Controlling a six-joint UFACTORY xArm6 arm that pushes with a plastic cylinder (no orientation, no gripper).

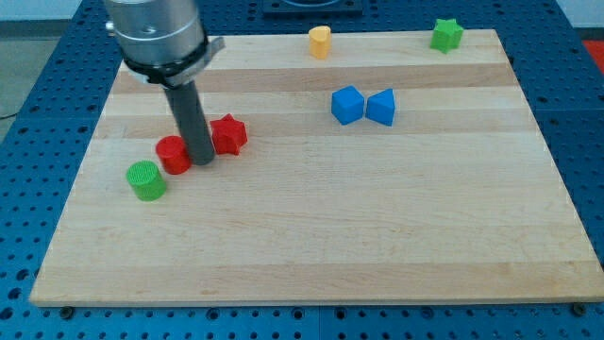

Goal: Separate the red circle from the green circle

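The red circle (173, 154) lies on the wooden board at the view's left. The green circle (145, 179) lies just below-left of it, close beside it with a very small gap or light contact. My tip (202, 160) stands on the board right against the red circle's right side, between it and a red star (228, 134). The rod hides part of the red circle's right edge.
Two blue blocks (347, 105) (381, 107) sit side by side at the upper middle. A yellow block (320, 42) and a green star (446, 34) lie near the board's top edge. The board's left edge (77, 184) is near the green circle.
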